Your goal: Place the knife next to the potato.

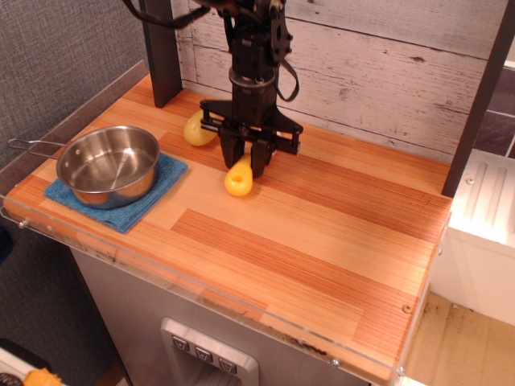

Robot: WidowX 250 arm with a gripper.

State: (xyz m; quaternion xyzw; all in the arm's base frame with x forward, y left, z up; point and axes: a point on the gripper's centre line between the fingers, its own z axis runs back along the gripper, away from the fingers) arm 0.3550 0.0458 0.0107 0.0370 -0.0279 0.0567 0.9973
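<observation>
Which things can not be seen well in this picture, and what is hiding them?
- Blade of the knife: hidden inside the gripper; only the yellow handle shows below it.
- Potato: its right part is covered by the gripper body.
- Whether the knife touches the table: cannot tell from this single view.
- Cloth under the pot: its middle is covered by the pot.
</observation>
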